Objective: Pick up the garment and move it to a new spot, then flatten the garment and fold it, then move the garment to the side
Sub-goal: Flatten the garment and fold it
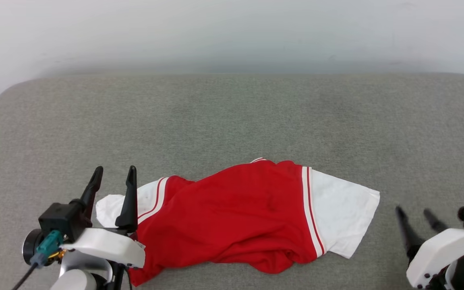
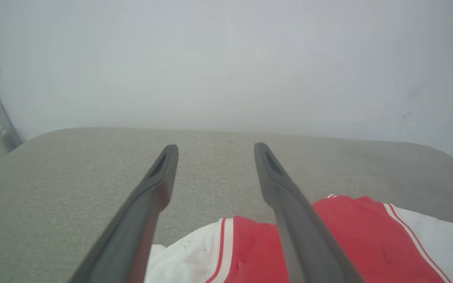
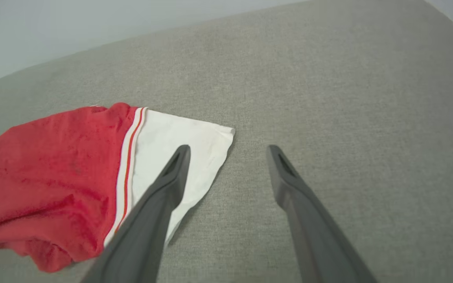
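- The garment is lying crumpled on the table.
- We are holding our left tool released over the garment's left end.
- Our right tool is hovering released beside its right end.

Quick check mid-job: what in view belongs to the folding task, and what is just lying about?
Belongs to the job: garment, lying crumpled; left gripper, fingers open; right gripper, fingers open.
Just there: grey padded surface under the garment; pale wall behind.
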You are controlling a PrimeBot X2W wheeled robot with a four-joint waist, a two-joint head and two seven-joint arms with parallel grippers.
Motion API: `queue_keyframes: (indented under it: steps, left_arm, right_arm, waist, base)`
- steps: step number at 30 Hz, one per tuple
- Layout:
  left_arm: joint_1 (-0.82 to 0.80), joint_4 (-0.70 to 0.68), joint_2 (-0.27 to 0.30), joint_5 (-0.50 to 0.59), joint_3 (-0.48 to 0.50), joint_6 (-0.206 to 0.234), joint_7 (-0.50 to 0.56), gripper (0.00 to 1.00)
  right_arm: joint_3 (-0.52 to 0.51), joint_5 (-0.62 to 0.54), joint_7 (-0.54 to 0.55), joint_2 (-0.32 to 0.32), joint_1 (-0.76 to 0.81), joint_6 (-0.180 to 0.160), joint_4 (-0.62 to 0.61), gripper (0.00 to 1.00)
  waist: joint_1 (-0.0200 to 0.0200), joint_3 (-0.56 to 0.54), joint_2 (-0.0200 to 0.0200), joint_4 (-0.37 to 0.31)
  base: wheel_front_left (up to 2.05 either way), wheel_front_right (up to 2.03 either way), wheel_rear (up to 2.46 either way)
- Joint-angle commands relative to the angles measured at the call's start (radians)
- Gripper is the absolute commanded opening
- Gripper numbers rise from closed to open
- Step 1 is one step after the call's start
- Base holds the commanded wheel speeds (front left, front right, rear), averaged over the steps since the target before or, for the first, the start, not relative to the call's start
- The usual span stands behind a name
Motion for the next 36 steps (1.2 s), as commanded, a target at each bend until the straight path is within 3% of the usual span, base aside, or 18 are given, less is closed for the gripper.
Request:
queue_keyframes:
  steps: [1, 6, 9, 20, 26, 27, 28, 29, 36]
  left_arm:
    - [0.020, -0.024, -0.004, 0.012, -0.003, 0.011, -0.008, 1.00]
    - [0.045, -0.095, -0.013, 0.028, -0.011, 0.033, -0.013, 1.00]
    - [0.050, -0.125, -0.018, 0.035, -0.016, 0.038, -0.016, 1.00]
    - [0.011, -0.155, -0.049, 0.045, -0.014, 0.023, -0.029, 1.00]
    - [0.002, -0.130, -0.070, 0.037, -0.001, 0.006, -0.032, 1.00]
    - [0.002, -0.125, -0.073, 0.038, 0.000, 0.001, -0.032, 1.00]
    - [0.001, -0.119, -0.075, 0.038, 0.003, -0.001, -0.033, 1.00]
    - [0.003, -0.112, -0.077, 0.037, 0.005, -0.001, -0.034, 1.00]
    - [0.024, -0.082, -0.072, 0.026, 0.021, -0.011, -0.034, 1.00]
  right_arm:
    - [-0.003, 0.006, 0.065, 0.000, -0.003, 0.000, 0.020, 1.00]
    - [-0.014, 0.029, 0.300, -0.042, -0.030, 0.000, 0.069, 1.00]
    - [-0.025, 0.041, 0.387, -0.070, -0.067, 0.000, 0.098, 1.00]
    - [-0.030, 0.049, 0.485, -0.146, -0.260, 0.000, 0.286, 1.00]
    - [0.009, 0.067, 0.510, -0.151, -0.299, 0.000, 0.387, 1.00]
    - [0.017, 0.072, 0.516, -0.147, -0.298, 0.000, 0.402, 0.48]
    - [0.025, 0.081, 0.521, -0.141, -0.297, 0.000, 0.413, 0.05]
    - [0.032, 0.089, 0.527, -0.135, -0.295, 0.000, 0.423, 0.00]
    - [0.050, 0.107, 0.490, -0.162, -0.307, 0.000, 0.410, 0.00]
  waist:
    - [0.0001, -0.006, 0.0000, 0.012]
    - [0.0001, -0.004, 0.0000, 0.052]
    - [0.0001, 0.009, 0.0000, 0.082]
    - [0.0001, 0.103, 0.0000, 0.173]
    - [0.0001, 0.136, 0.0000, 0.192]
    - [0.0001, 0.138, 0.0000, 0.193]
    - [0.0001, 0.139, 0.0000, 0.193]
    - [0.0001, 0.139, 0.0000, 0.193]
    - [0.0001, 0.103, 0.0000, 0.171]
  base:
    - [0.00, 0.00, 0.00]
    - [0.00, 0.00, 0.00]
    - [0.00, 0.00, 0.00]
    - [0.00, 0.00, 0.00]
    - [0.00, 0.00, 0.00]
    - [0.00, 0.00, 0.00]
    - [0.00, 0.00, 0.00]
    - [0.00, 0.00, 0.00]
    - [0.00, 0.00, 0.00]
